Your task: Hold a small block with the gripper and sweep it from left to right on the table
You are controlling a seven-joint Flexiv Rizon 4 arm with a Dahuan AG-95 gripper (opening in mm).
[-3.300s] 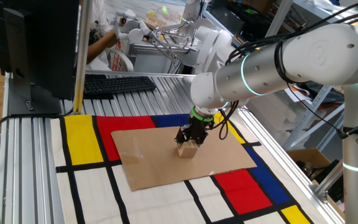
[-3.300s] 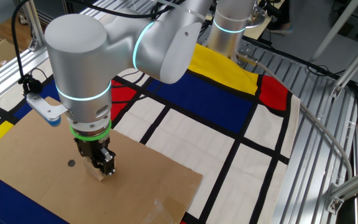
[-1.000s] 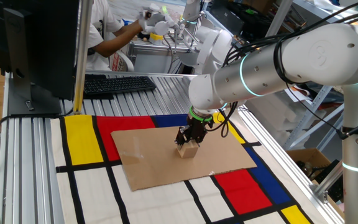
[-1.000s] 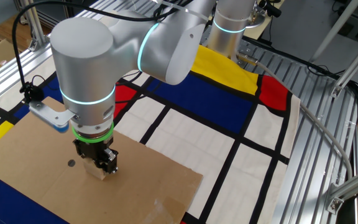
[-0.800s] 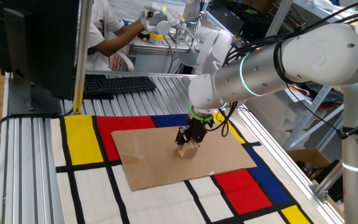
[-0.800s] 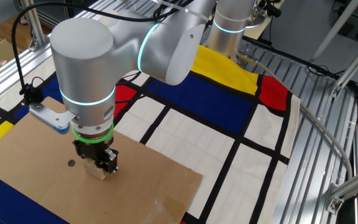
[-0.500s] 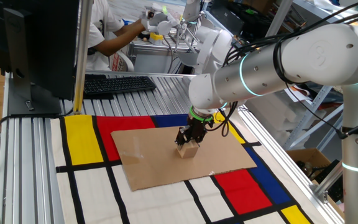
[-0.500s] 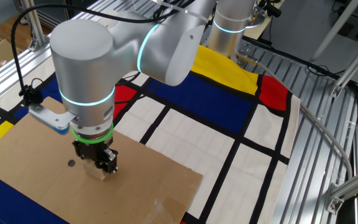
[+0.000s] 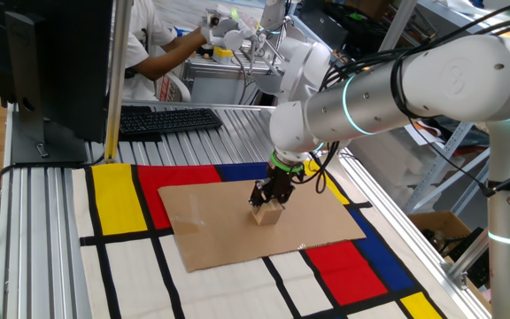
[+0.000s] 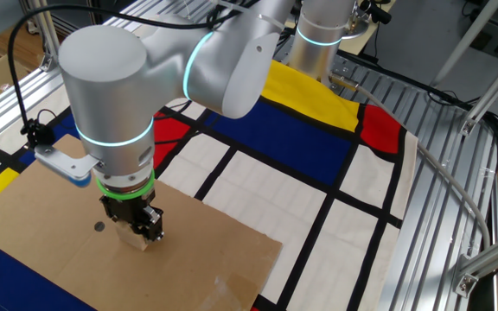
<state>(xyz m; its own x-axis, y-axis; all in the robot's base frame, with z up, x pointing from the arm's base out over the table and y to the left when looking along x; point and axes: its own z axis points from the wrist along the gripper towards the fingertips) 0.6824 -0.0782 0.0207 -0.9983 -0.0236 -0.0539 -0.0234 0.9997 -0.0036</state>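
Observation:
The small tan wooden block rests on the brown cardboard sheet, right of its middle. My black gripper with the green ring points straight down and is shut on the block's top. In the other fixed view the gripper clamps the block, which touches the cardboard sheet. The black gripper hides most of the block's upper part. The cardboard lies on the red, yellow, blue and white mat on the slatted table.
A black monitor and keyboard stand at the table's back left. A person's arm moves behind the table. A small dark spot marks the cardboard. Aluminium rails edge the table.
The block and gripper tip stay at the same spot. The arm's wrist has turned slightly, with the blue-tipped side piece shifting left in the other fixed view.

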